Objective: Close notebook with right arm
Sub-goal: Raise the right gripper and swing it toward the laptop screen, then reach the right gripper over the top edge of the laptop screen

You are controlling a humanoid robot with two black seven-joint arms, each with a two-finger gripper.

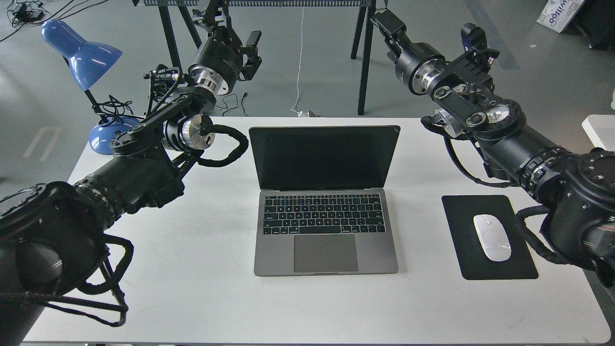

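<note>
The notebook (325, 250) lies open in the middle of the white table (192, 288), keyboard towards me, its dark screen (324, 156) standing upright. My right arm (499, 134), with a blue module (473, 36) near its wrist, reaches in from the right. Its gripper (384, 21) is high beyond the table's far edge, above and behind the screen's top right corner, apart from the lid. It is dark and seen from behind, so its fingers cannot be told apart. My left gripper (233, 26) is open and empty, high at the back left, apart from the notebook.
A black mouse pad (499, 269) with a white mouse (491, 238) lies right of the notebook. A blue desk lamp (79, 57) stands at the table's far left corner. Black trestle legs (362, 57) stand behind the table.
</note>
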